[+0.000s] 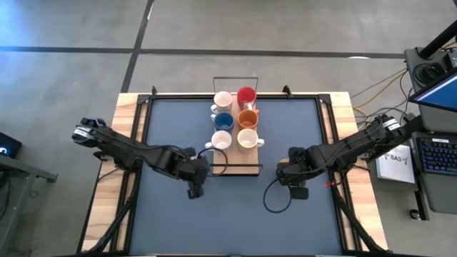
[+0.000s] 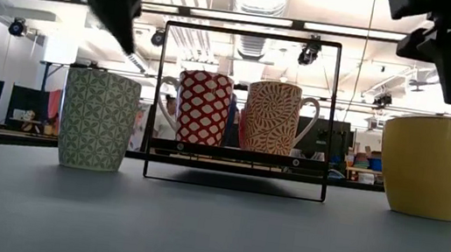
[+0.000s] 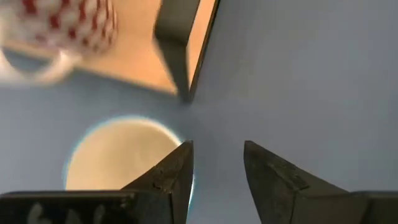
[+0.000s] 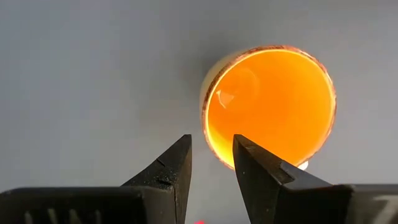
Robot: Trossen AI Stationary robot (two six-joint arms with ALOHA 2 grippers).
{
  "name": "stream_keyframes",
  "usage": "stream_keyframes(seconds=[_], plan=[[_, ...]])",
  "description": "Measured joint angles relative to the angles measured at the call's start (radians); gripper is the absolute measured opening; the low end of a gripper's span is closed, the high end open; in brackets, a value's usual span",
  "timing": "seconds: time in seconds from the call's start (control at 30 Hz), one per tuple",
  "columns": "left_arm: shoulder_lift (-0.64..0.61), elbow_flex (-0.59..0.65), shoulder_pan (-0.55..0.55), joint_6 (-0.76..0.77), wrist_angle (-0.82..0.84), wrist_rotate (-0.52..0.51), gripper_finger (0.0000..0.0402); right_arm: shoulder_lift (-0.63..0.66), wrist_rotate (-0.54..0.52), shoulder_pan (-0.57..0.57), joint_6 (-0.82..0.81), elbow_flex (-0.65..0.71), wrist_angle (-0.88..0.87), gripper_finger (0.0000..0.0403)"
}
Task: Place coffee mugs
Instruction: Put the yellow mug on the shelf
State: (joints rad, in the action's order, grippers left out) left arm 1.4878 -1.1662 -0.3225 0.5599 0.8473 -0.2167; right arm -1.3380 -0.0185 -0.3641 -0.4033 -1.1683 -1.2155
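Six mugs stand in two rows on the light-wood tray [image 1: 239, 168]: white [image 1: 223, 98], red [image 1: 246, 95], blue [image 1: 223, 120], orange [image 1: 248, 118] and two white ones [image 1: 221, 140] [image 1: 247, 138]. A green-patterned mug with a cream inside [image 2: 98, 119] [image 3: 118, 155] stands on the mat near the tray's near left corner. My left gripper [image 3: 217, 144] [image 1: 194, 187] hangs open just above its rim. A yellow mug with an orange inside [image 2: 426, 165] [image 4: 270, 106] stands on the mat to the right. My right gripper [image 4: 211, 138] [image 1: 298, 187] hovers open above its edge.
A dark wire frame [image 2: 254, 33] rises over the tray. Black cables loop on the blue mat [image 1: 275, 196] near the right gripper. Bare mat lies toward the near edge [image 1: 235, 228]. Wooden table borders [image 1: 121, 143] flank the mat, and a laptop [image 1: 435, 153] sits off to the right.
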Motion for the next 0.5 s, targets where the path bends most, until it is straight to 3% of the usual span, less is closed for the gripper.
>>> stream_keyframes(seconds=[0.5], plan=[[-0.001, -0.207, -0.078, -0.028, 0.043, -0.121, 0.0126, 0.000, -0.002, 0.000, 0.135, 0.101, 0.032, 0.0107]])
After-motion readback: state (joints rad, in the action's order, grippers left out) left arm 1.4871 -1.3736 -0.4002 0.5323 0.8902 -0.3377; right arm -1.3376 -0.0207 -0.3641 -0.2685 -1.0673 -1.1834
